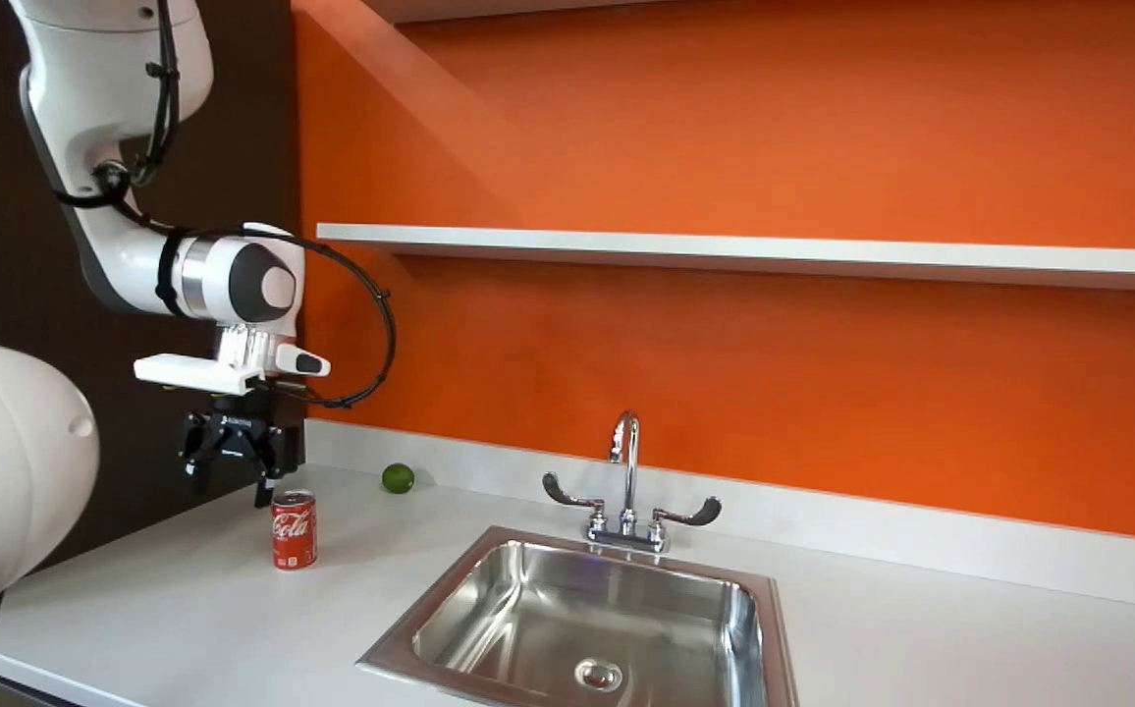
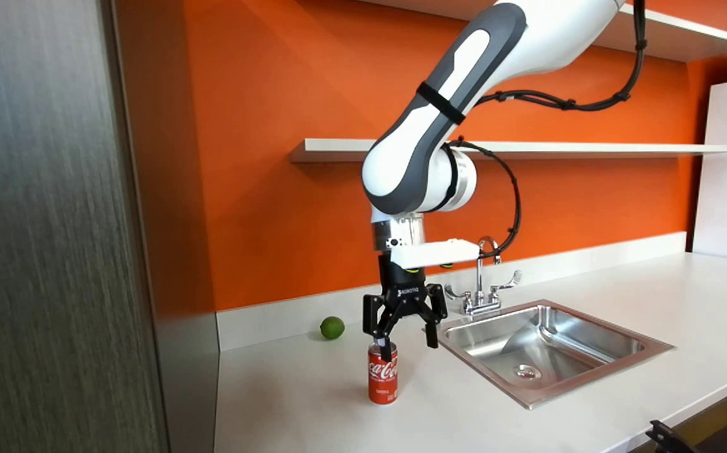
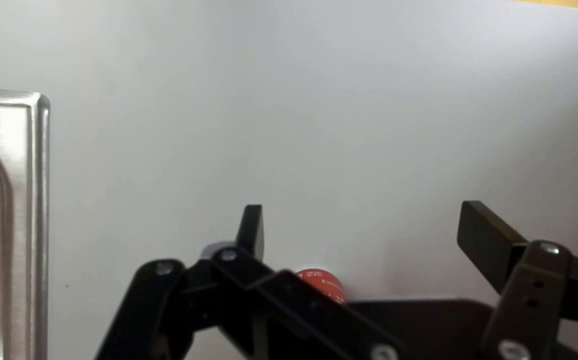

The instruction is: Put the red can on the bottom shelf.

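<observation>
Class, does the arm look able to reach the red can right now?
Probably yes: the gripper hangs open near the red can, which stands upright on the countertop, the green ball well apart. In the wrist view, though, the can is not centred between the jaws, so some realigning seems needed.

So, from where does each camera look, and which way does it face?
In an exterior view: camera before the countertop, facing the orange wall, slanting toward the dark panel; arm and hand at left.
In an exterior view: camera before that wall, slanting from that panel toward the sink; arm and hand mid-picture.
Wrist view: wrist-mounted, looking down at the countertop; the hand partly hides the Coca-Cola can.
Shared by both exterior views: lower shelf, lime, can.
</observation>
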{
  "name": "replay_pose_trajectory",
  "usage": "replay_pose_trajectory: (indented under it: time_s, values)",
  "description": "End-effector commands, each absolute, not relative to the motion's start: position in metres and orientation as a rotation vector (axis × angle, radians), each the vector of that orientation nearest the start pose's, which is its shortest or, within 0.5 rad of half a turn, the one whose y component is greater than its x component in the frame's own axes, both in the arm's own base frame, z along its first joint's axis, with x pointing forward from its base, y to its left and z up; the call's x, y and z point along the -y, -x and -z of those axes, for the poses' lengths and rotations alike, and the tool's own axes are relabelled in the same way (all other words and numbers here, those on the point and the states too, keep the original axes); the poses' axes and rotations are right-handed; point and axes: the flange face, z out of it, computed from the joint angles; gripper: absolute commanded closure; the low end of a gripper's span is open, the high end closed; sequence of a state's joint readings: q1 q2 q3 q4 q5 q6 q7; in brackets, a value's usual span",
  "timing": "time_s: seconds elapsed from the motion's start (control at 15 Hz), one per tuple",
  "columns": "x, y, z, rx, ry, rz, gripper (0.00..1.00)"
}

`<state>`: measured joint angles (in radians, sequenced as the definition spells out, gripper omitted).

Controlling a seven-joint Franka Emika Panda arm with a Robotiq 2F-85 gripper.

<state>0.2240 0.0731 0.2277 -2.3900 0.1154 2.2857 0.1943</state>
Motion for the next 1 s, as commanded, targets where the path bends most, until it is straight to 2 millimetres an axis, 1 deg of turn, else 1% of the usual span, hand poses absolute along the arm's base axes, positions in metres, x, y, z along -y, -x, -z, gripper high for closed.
replay_pose_trajectory:
  time_s: [0.0, 0.4, 0.67, 0.93]
  values:
    - [-0.222, -0.44, -0.258, 0.293, 3.078, -0.339, 0.0]
    - [-0.229, -0.457, -0.233, 0.28, 3.058, -0.393, 0.0]
    - [-0.228, -0.465, -0.222, 0.248, 3.059, -0.415, 0.0]
    - [-0.227, -0.469, -0.217, 0.227, 3.063, -0.417, 0.0]
